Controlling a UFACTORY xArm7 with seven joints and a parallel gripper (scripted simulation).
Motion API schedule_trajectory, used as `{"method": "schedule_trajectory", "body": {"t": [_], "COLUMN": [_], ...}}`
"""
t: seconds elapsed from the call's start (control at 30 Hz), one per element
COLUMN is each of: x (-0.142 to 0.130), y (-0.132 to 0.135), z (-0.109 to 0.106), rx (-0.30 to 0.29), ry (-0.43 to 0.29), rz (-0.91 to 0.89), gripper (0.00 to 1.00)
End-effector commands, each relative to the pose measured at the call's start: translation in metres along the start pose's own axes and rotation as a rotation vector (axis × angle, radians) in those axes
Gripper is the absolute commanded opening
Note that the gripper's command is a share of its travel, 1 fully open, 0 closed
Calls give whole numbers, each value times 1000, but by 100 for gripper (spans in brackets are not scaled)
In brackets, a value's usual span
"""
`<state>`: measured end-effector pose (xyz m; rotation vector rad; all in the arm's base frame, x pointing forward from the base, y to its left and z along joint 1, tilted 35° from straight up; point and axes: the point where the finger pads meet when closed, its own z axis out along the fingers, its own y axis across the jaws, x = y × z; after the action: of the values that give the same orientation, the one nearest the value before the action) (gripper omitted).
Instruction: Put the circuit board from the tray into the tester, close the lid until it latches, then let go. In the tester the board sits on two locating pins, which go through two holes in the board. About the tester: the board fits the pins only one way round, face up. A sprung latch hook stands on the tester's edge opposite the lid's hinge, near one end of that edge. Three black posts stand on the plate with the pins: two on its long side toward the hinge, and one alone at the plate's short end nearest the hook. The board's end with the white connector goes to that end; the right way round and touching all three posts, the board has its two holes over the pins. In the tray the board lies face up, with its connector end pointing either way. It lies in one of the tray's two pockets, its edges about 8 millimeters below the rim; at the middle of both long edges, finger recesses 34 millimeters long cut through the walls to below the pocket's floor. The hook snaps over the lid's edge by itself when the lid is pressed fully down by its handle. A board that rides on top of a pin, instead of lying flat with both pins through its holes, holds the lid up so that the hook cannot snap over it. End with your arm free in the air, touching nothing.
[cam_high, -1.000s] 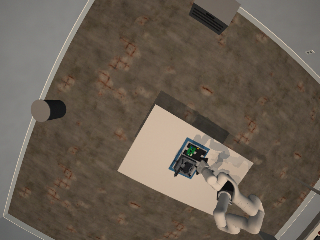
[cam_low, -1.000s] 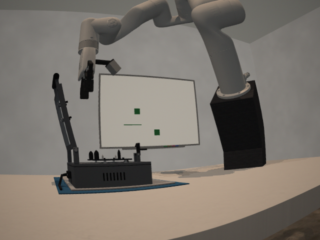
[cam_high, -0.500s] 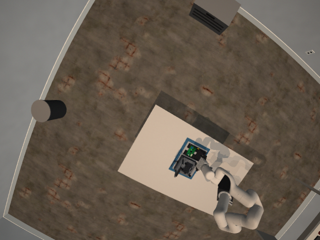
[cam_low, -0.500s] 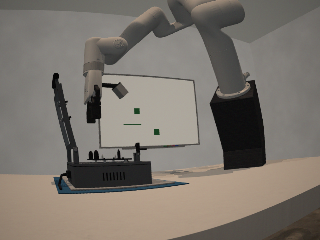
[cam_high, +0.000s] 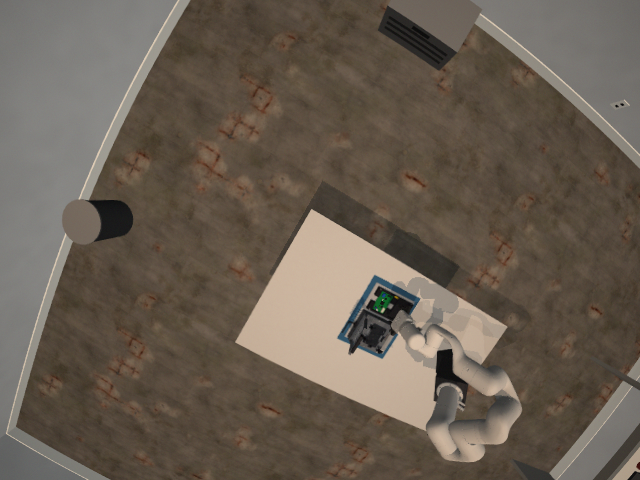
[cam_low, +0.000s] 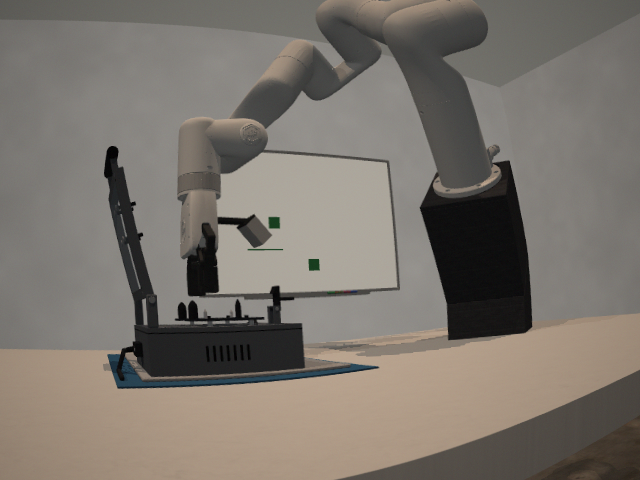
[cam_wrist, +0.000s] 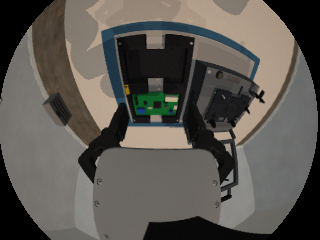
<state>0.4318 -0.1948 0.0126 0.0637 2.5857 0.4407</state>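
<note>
The green circuit board (cam_high: 383, 301) (cam_wrist: 156, 104) lies face up in one pocket of the black tray (cam_wrist: 120, 70); the tray's other pocket is empty. The dark tester (cam_high: 373, 333) (cam_low: 222, 348) (cam_wrist: 223, 94) stands beside the tray, and its lid (cam_low: 125, 227) is open, nearly upright. Its black posts and the latch hook (cam_low: 275, 298) rise from its top. My gripper (cam_low: 201, 281) (cam_wrist: 158, 110) is open and empty. It points straight down a short way above the tray, and in the wrist view its fingers straddle the board. In the side view the tester hides the tray.
Tray and tester rest on a blue mat (cam_high: 342, 335) (cam_low: 356, 369) (cam_wrist: 110, 60) on the pale table (cam_high: 299, 289) (cam_low: 361, 413). The upright lid rises close to the left of my wrist. The arm's black base (cam_low: 480, 258) stands to the right, and a whiteboard (cam_low: 336, 206) hangs behind.
</note>
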Motion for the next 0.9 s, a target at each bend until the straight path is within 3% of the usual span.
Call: {"method": "schedule_trajectory", "body": {"t": [0.0, 0.27, 0.87], "x": [3, 6, 6], "y": [-5, -5, -5], "z": [36, 48, 48], "rx": [10, 10, 10], "ry": [-9, -9, -9], "rz": [4, 4, 4], "gripper": [100, 100, 100]}}
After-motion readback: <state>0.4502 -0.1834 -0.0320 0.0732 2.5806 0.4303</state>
